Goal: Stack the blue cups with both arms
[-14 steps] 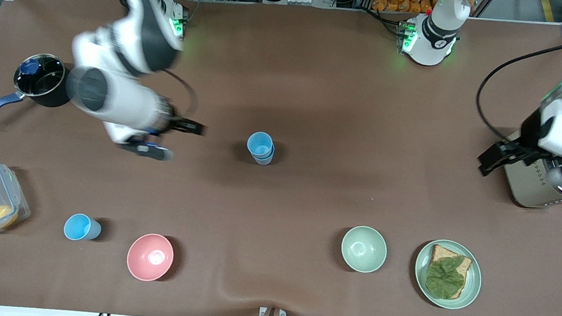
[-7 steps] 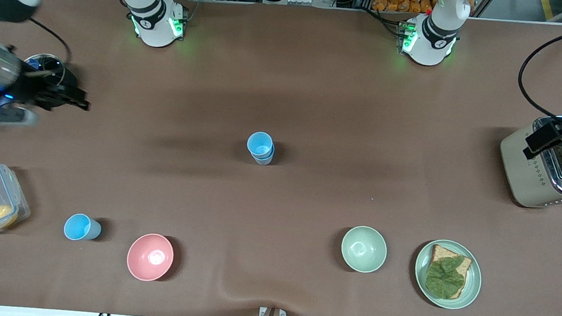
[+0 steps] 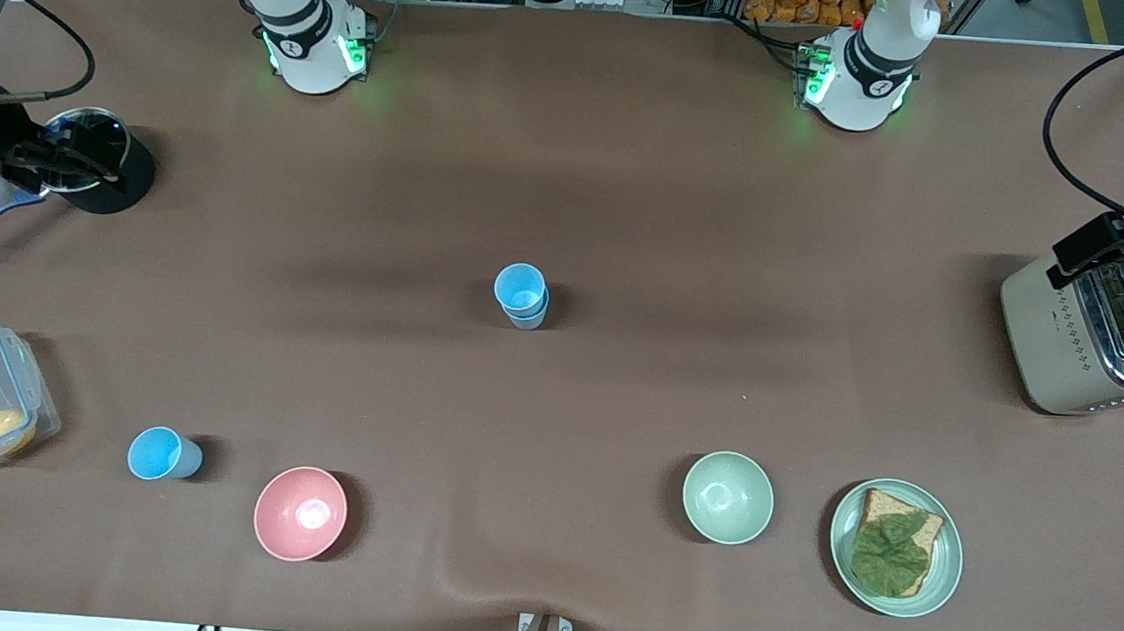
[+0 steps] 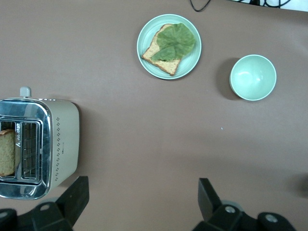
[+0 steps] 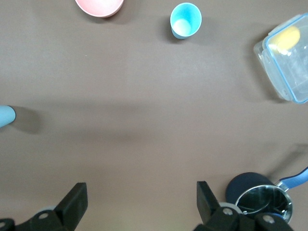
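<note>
Front: stacked cups (image 3: 521, 297) sit nested and upright at table centre, so the stack looks done. Lone cup (image 3: 165, 454) stands at 8 o'clock from them, beside the pink bowl (image 3: 300, 513). Right gripper (image 3: 63, 161) hangs over the pot (image 3: 121, 183) at 9 o'clock and left gripper (image 3: 1088, 255) over the toaster (image 3: 1061, 345) at 3 o'clock, both well clear, probably waiting.
Left wrist: fingers (image 4: 72, 202) spread wide, nothing held.
Right wrist: fingers (image 5: 74, 202) spread wide, nothing held; lone cup in sight.
</note>
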You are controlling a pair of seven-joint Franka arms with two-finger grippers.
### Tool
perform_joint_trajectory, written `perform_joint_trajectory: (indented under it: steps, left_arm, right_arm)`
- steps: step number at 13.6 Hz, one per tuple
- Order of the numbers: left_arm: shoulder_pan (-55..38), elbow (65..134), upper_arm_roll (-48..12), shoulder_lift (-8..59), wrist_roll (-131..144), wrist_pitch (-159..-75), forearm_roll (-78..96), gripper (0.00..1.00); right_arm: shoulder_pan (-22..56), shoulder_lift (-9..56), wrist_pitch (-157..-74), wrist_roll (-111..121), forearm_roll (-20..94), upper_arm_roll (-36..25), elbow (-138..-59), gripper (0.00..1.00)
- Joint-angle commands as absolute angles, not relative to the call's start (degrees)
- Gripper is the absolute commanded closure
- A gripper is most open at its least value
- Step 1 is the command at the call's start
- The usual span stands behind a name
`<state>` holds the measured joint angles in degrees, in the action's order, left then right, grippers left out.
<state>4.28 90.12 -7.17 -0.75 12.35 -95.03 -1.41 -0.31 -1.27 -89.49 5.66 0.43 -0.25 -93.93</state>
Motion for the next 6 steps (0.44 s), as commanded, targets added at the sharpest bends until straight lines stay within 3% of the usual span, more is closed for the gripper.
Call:
perform_joint_trajectory:
  steps: [1, 3, 6]
  left_arm:
    - [4.0, 90.0, -7.2, -1.5, 11.0, -94.1, 0.0, 0.00]
    - [3.9, 88.7, -7.9, -1.0, 11.0, -92.4, -0.1, 0.00]
    - [3.9, 86.7, -9.8, 0.2, 11.1, -90.5, -0.8, 0.00]
  right_arm:
    - [-5.3, -1.7, -88.7, 8.7, -0.4, 3.6, -93.4, 0.00]
    - [-10.2, -1.8, -88.7, 10.3, -0.4, 8.8, -93.4, 0.00]
    - [-10.0, -2.2, -88.4, 9.6, -0.1, 9.0, -93.3, 0.00]
